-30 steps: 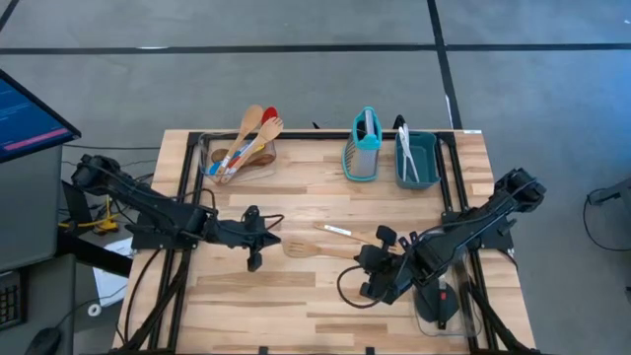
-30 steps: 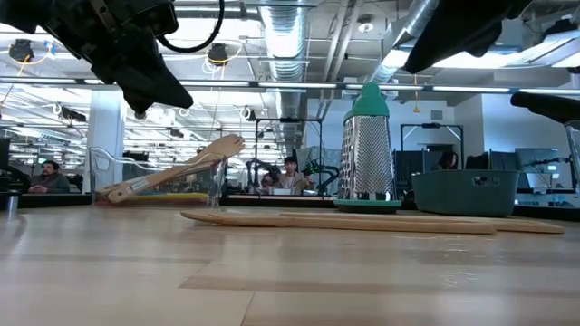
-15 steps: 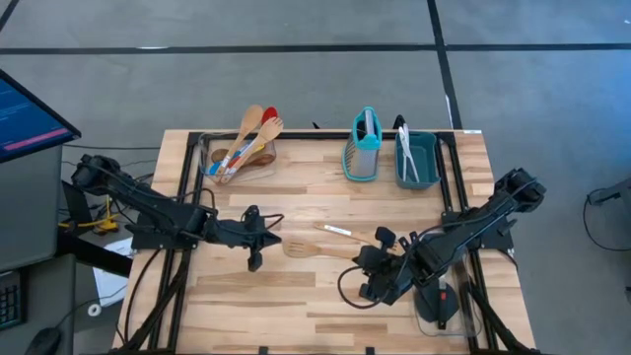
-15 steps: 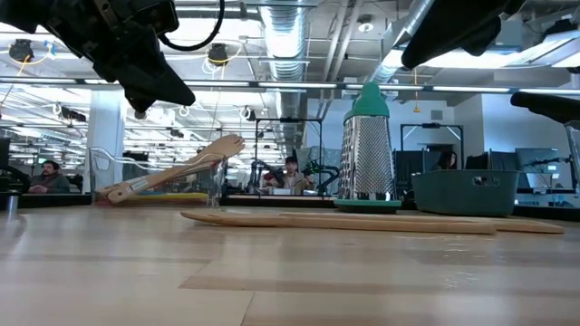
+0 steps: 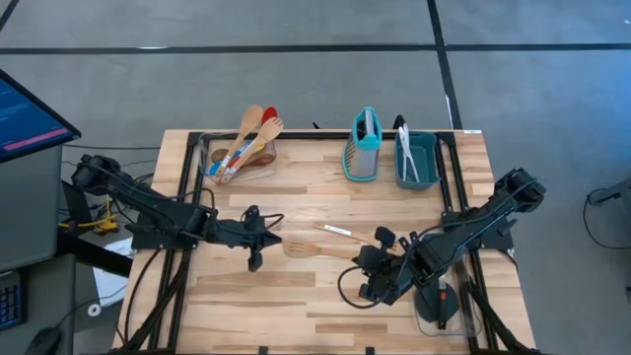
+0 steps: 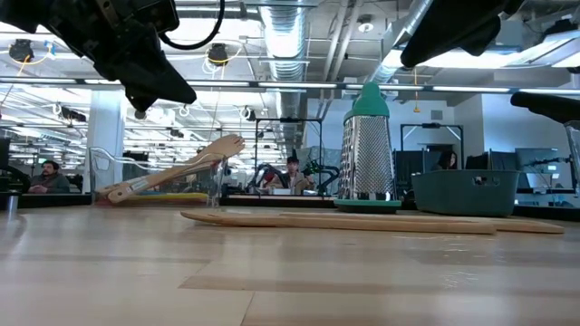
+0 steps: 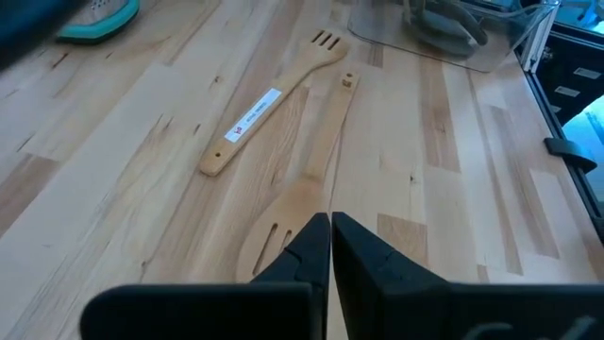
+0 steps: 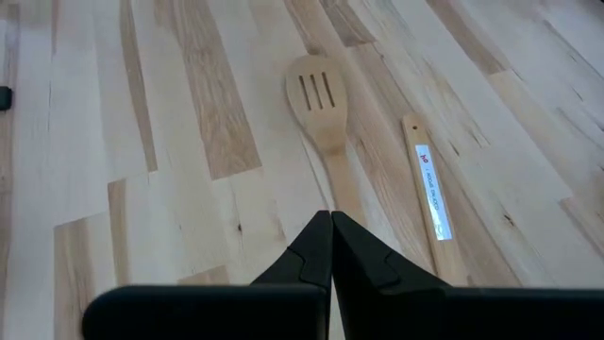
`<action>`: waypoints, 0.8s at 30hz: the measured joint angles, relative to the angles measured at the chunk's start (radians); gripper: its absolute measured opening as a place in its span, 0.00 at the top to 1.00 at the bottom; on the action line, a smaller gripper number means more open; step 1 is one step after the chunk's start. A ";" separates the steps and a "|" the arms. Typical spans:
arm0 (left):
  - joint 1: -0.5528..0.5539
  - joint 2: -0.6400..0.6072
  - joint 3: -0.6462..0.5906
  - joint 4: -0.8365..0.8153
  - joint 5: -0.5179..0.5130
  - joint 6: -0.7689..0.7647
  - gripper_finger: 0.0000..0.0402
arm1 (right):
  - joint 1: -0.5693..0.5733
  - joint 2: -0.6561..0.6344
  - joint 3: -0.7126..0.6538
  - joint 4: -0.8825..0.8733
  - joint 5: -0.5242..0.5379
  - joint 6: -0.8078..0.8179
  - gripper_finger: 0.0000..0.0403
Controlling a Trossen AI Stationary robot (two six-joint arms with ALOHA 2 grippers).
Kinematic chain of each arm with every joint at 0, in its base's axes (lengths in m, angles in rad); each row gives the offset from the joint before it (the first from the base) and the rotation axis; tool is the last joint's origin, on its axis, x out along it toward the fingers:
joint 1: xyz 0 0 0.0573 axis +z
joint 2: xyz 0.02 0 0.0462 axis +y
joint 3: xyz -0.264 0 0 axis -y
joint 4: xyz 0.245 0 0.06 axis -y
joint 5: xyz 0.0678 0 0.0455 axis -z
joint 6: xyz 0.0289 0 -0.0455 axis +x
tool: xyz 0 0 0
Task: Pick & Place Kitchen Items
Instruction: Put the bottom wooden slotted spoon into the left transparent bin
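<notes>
Nothing has shifted since a second ago. High view: left gripper (image 5: pixel 254 240) and right gripper (image 5: pixel 380 264), both closed and empty, flank the slotted spatula (image 5: pixel 314 249) mid-surface (image 5: pixel 296 306), bare wood toward the front edge; along the back edge a clear container (image 5: pixel 209 158) holds spoons (image 5: pixel 248 140), the grater (image 5: pixel 363 146) stands beside the teal bin (image 5: pixel 426 158). Low view: spatula lying flat

Bright, even overhead light, soft shadows, near foreground slightly blurred.
</notes>
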 joint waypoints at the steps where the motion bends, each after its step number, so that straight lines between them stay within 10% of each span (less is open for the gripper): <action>1: 0.000 0.000 0.000 0.001 0.000 0.000 0.99 | 0.000 0.000 0.000 0.000 0.000 0.000 1.00; 24: 0.013 0.000 0.000 0.027 0.003 -0.004 0.99 | -0.020 0.000 0.000 0.003 0.005 0.000 1.00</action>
